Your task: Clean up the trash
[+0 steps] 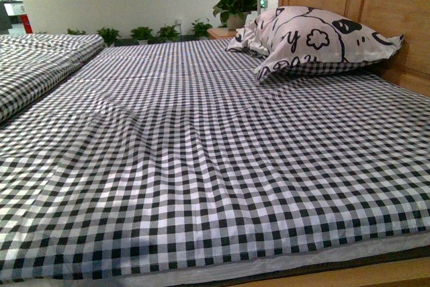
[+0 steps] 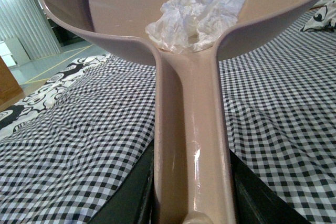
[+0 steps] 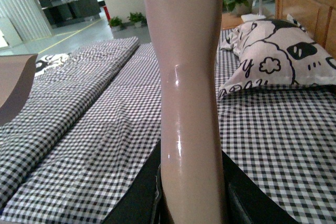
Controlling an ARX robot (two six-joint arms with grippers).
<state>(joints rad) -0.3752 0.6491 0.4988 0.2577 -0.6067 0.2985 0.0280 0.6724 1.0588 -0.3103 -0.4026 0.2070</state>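
Pink, glossy plastic filled the left wrist view: a dustpan (image 2: 105, 19) with a smooth curved bowl and a long, rounded handle running back between the dark fingers (image 2: 123, 198) of the left gripper (image 2: 191, 203), which were clamped on either side of it. In the bowl, right where it narrowed into the handle, lay the trash (image 2: 197, 11), a thin, crinkled white wad, translucent at its edges. The right gripper (image 3: 191, 198) was closed in the same way on a second shiny pink handle (image 3: 189, 77), a tapering shaft standing upright. Neither arm showed in the front view, only the black-and-white gingham sheet (image 1: 201, 166), softly rumpled, a plump patterned pillow (image 1: 316, 38) and the wooden headboard (image 1: 376, 5).
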